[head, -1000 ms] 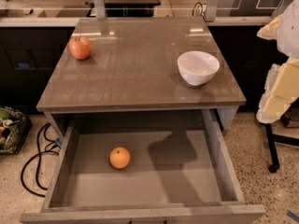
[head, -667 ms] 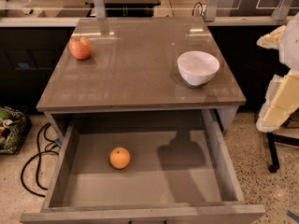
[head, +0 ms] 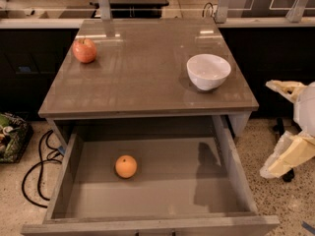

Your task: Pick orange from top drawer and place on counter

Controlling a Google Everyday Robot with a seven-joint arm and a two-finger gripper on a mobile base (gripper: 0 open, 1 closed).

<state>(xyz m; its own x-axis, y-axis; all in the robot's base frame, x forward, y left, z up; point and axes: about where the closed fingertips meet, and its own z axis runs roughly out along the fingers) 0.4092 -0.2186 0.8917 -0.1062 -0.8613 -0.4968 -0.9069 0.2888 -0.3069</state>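
Observation:
The orange lies on the floor of the open top drawer, left of its middle. The counter is the glossy grey-brown tabletop above the drawer. My gripper is at the right edge of the view, outside the drawer's right wall and above counter height. Its two cream fingers stand wide apart and hold nothing. It is far to the right of the orange.
A reddish apple sits at the counter's back left. A white bowl sits at its right. Black cables and a basket lie on the speckled floor to the left. Dark cabinets stand behind.
My gripper has moved down along the right side. The orange, apple and bowl have not moved.

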